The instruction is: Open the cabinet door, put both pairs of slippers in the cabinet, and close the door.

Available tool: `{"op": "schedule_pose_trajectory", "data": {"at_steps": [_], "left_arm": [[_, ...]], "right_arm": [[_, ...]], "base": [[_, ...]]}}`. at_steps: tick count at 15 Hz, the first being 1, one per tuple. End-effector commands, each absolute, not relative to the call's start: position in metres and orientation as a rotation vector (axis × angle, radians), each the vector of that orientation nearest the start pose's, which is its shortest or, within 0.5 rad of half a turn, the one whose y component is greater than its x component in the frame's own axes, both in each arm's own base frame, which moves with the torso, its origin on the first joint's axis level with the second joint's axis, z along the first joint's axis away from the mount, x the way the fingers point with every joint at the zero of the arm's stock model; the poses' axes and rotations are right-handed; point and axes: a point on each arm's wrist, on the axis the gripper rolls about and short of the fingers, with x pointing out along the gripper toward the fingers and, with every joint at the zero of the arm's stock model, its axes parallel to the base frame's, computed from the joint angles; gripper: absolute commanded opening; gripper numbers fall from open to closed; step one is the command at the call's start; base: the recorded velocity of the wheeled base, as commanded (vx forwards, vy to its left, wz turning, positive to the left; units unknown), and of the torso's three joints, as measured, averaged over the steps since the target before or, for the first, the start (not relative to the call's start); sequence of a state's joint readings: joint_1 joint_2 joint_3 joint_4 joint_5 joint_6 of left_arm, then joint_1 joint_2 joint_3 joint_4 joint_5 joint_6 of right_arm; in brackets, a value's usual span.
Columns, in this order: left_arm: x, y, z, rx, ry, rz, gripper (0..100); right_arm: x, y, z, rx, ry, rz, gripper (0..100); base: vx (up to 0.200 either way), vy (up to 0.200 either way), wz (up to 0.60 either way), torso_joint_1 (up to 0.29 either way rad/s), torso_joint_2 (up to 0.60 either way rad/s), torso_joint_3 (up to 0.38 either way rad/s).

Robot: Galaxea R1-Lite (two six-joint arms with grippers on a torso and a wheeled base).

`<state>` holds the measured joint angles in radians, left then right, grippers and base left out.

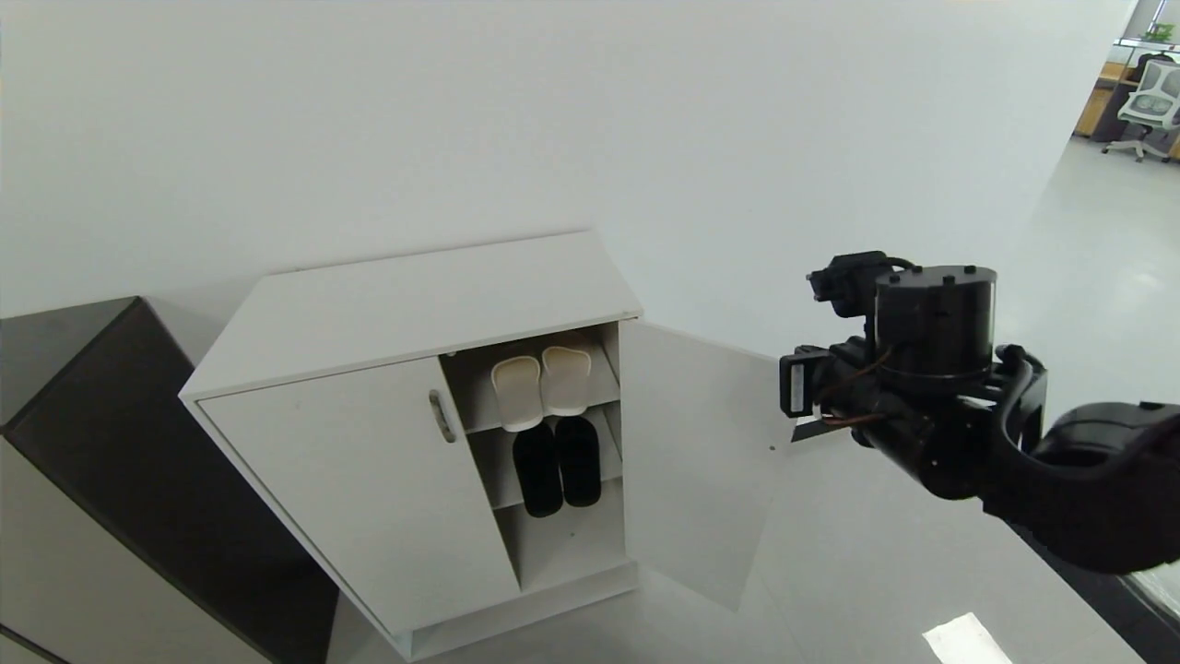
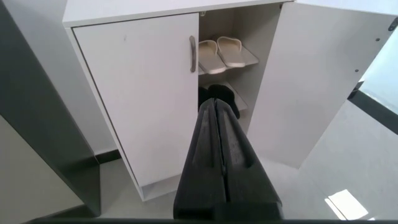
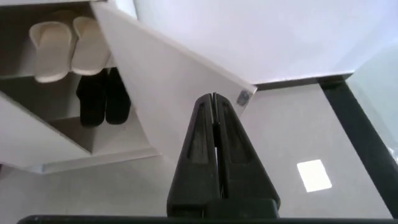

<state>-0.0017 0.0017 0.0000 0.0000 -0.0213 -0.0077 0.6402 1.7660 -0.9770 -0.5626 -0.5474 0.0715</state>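
Note:
The white cabinet [image 1: 415,295] has its left door [image 1: 359,480] closed and its right door [image 1: 701,452] swung wide open. A white pair of slippers [image 1: 541,387] lies on the upper shelf, and a black pair [image 1: 558,466] lies on the shelf below. My right gripper [image 1: 800,426] hangs shut and empty next to the open door's outer edge; its tip [image 3: 214,98] is close to the door [image 3: 168,81]. My left gripper [image 2: 214,102] is shut and empty in front of the cabinet, pointing at the black slippers [image 2: 221,93] beside the closed door's handle [image 2: 192,53].
A dark grey unit [image 1: 101,415] stands close against the cabinet's left side. The wall runs behind both. Open floor with a bright light patch [image 1: 963,641] lies to the right of the door. An office chair [image 1: 1148,101] stands far off.

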Motion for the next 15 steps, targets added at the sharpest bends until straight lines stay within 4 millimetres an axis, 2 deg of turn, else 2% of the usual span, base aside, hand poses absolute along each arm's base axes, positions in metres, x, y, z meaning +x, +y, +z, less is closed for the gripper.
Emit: {"op": "schedule_pose_trajectory", "data": {"at_steps": [1,5,6,8,11,15], "left_arm": [[-0.023,0.000,0.076,-0.008,0.002,-0.023,0],[-0.023,0.000,0.076,-0.008,0.002,-0.023,0],[-0.023,0.000,0.076,-0.008,0.002,-0.023,0],[-0.023,0.000,0.076,-0.008,0.002,-0.023,0],[-0.023,0.000,0.076,-0.008,0.002,-0.023,0],[-0.023,0.000,0.076,-0.006,0.002,-0.023,0]], "right_arm": [[0.328,0.176,0.203,-0.002,0.243,0.028,0],[0.379,0.169,0.195,0.055,0.261,0.014,0],[0.399,0.166,0.188,0.062,0.254,-0.007,0],[0.418,0.163,0.177,0.067,0.259,-0.006,0],[0.435,0.164,0.164,0.067,0.264,-0.015,0],[0.443,0.165,0.153,0.065,0.276,-0.016,0]], "base": [[0.000,0.000,0.00,0.000,0.00,0.000],[0.000,0.000,0.00,0.000,0.00,0.000],[0.000,0.000,0.00,0.000,0.00,0.000],[0.000,0.000,0.00,0.000,0.00,0.000],[0.000,0.000,0.00,0.000,0.00,0.000],[0.000,0.000,0.00,0.000,0.00,0.000]]}}
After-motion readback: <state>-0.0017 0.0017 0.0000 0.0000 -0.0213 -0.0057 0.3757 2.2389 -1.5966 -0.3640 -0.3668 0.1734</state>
